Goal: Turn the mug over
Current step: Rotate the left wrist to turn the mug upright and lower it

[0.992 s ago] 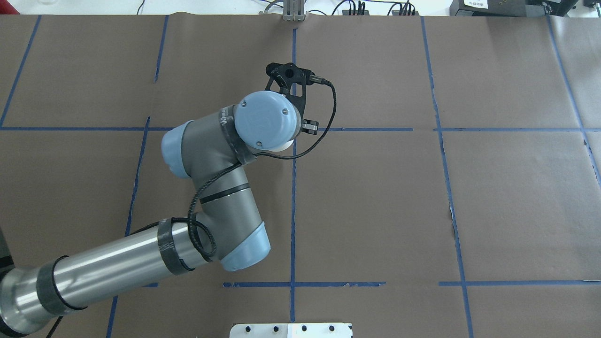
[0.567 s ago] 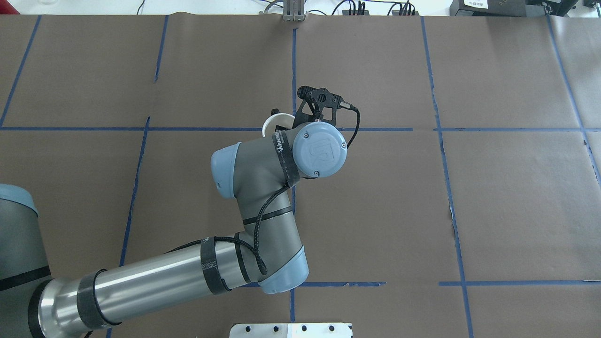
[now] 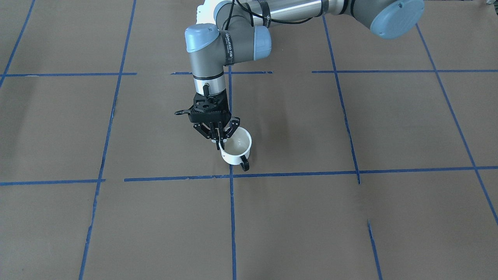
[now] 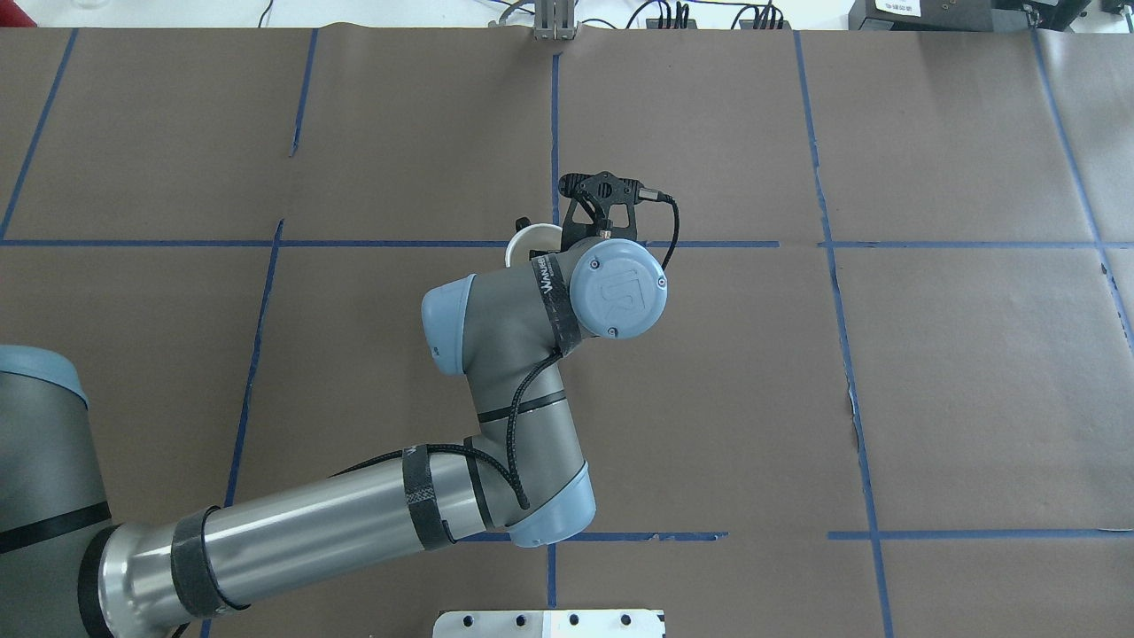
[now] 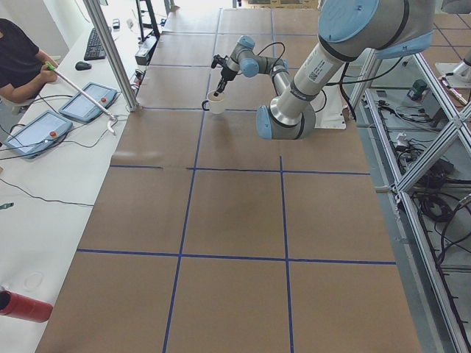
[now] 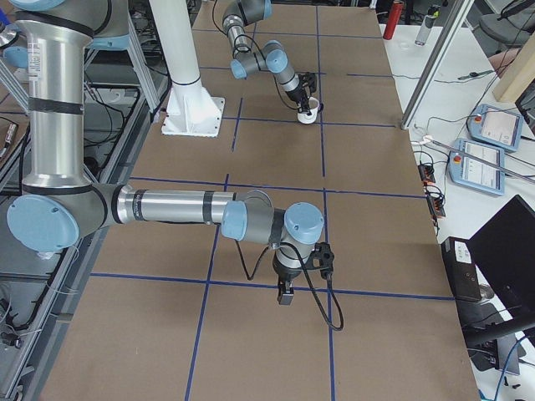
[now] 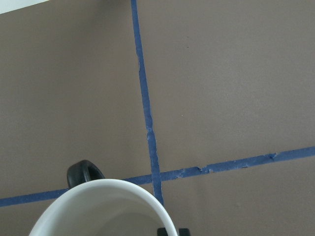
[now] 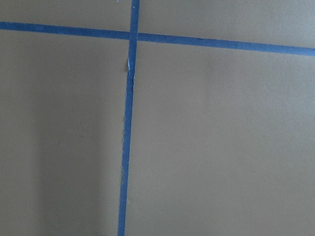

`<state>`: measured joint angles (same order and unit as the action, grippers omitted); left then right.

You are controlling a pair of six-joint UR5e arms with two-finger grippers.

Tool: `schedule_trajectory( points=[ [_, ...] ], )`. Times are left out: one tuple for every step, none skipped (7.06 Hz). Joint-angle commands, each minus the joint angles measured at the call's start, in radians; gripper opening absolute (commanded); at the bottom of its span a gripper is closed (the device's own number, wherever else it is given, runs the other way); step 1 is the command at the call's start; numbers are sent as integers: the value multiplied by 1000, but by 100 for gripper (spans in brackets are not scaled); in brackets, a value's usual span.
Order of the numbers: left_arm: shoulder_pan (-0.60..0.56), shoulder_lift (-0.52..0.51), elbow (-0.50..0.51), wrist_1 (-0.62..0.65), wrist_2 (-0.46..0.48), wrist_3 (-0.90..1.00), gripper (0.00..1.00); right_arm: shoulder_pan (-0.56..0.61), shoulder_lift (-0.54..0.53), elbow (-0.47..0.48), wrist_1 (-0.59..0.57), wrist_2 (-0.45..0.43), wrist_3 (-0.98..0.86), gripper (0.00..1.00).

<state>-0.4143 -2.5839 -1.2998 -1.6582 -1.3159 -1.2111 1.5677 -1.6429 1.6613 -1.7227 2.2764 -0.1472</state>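
Note:
The white mug (image 3: 235,154) stands upright, mouth up, with its black handle (image 3: 244,165) toward the camera; its smiley face does not show. My left gripper (image 3: 219,142) points down, shut on the mug's rim, one finger inside and one outside. I cannot tell whether the mug rests on the paper or hangs just above it. From overhead only part of the rim (image 4: 529,236) shows beside the wrist. The left wrist view shows the rim (image 7: 98,204) and handle (image 7: 84,173). My right gripper (image 6: 284,294) hangs over the table far from the mug; I cannot tell if it is open.
Brown paper with blue tape lines (image 3: 230,217) covers the table. A white base plate (image 4: 549,623) sits at the near edge. Tablets (image 5: 81,103) and an operator (image 5: 18,62) are along the far side bench.
My left wrist has swung right and toward the robot and turned slightly. The mug's rim, hidden under the wrist a second ago, now shows to the wrist's left.

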Motion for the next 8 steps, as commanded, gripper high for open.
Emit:
schedule_trajectory(
  points=[
    [0,-1,16,-3,1,-5,0,0,0,0,0,0,0,100],
    [0,-8,22,-5,1,-7,0,0,0,0,0,0,0,100],
    [2,-9,22,-8,1,-7,0,0,0,0,0,0,0,100],
    [2,-16,25,-8,0,-13,0,0,0,0,0,0,0,100],
    [2,-27,40,-9,1,-13,0,0,0,0,0,0,0,100],
    [5,-32,47,-18,1,-13,4,0,0,0,0,0,0,100],
    [8,-35,57,-18,0,-13,6,0,0,0,0,0,0,100],
    [8,-35,59,-18,1,-13,13,0,0,0,0,0,0,100]
  ],
)
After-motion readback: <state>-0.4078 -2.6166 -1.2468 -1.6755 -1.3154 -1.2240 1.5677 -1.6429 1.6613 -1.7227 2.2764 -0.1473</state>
